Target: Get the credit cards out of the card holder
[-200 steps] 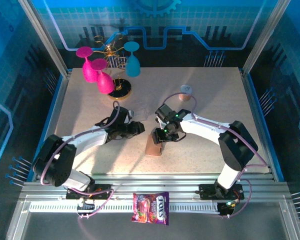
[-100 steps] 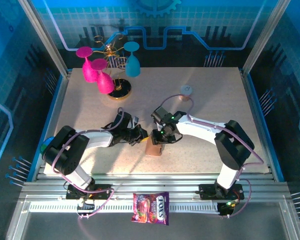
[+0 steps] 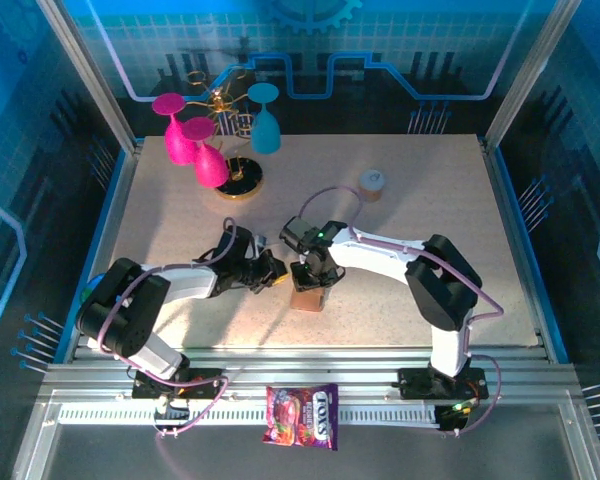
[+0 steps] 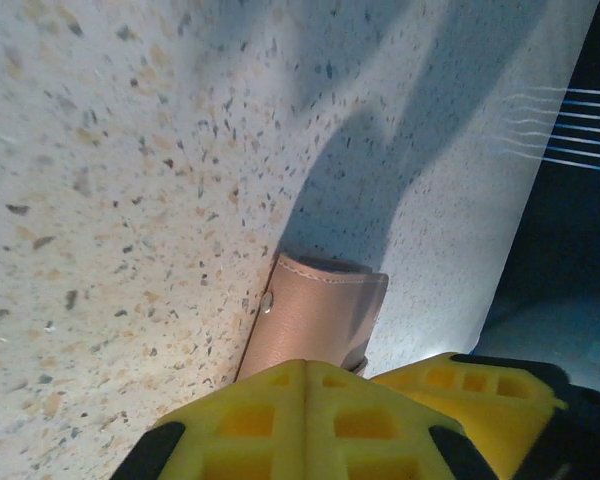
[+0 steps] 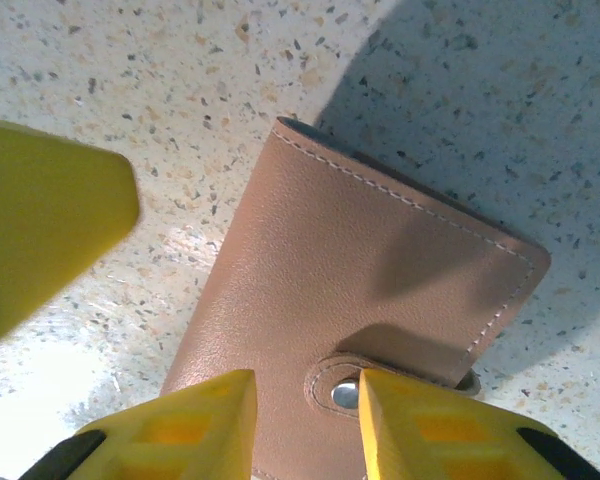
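Observation:
The card holder [image 3: 308, 298] is a tan-brown leather wallet, lying closed on the speckled table with its snap tab [image 5: 352, 384] fastened. The credit cards are hidden. My left gripper [image 3: 277, 277] is low at the holder's left edge. In the left wrist view its yellow fingertips [image 4: 308, 365] press together with nothing between them, and the card holder [image 4: 320, 318] lies just past them. My right gripper [image 3: 311, 279] hovers over the holder's far end. Its jaws [image 5: 305, 405] stand apart, astride the card holder [image 5: 360, 270] at the snap tab. The right fingertip [image 5: 430, 420] overlaps the tab's edge.
Pink and blue glasses hang on a gold rack [image 3: 230, 150] at the back left. A small round grey object [image 3: 372, 181] sits at the back centre. A colourful candy packet [image 3: 302, 414] lies on the front rail. The left gripper's finger [image 5: 40, 220] crowds the right wrist view.
The left gripper has shut and moved lower at the holder's left edge. The right gripper has narrowed and moved left and down over the holder's snap tab.

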